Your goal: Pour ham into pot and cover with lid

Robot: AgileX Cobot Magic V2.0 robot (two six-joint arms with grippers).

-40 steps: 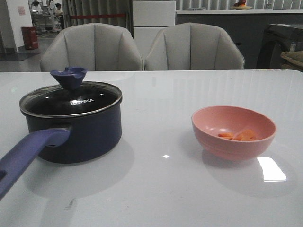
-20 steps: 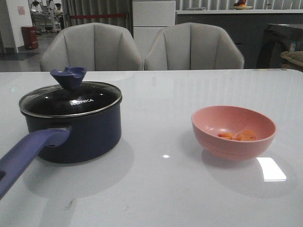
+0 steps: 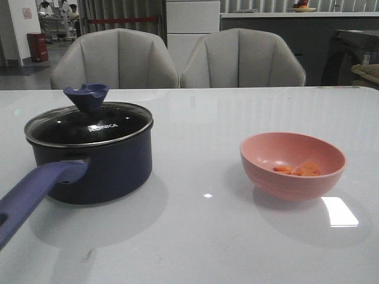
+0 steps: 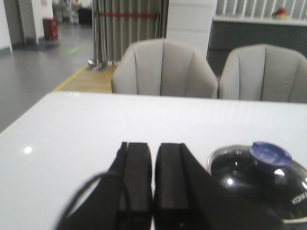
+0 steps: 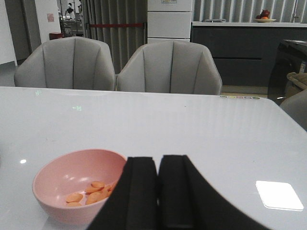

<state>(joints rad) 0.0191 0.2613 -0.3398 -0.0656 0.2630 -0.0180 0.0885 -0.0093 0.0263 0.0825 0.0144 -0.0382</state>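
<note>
Lid [image 3: 89, 125] on pot [image 3: 95, 165]

Desk [image 3: 201, 236]: pot [image 3: 100, 163] stands at 9 o'clock, its handle [image 3: 35, 189] running toward 7 o'clock, out to the near edge. Lid [image 3: 89, 127] sits on the pot, knob [image 3: 86, 96] uppermost. Bowl [image 3: 292, 164] rests at 3 o'clock, well apart from the pot. Ham [image 3: 299, 170] lies in the bowl, on its floor. Two chairs [image 3: 177, 59] stand side by side at 12 o'clock, behind the desk's far edge.
</note>
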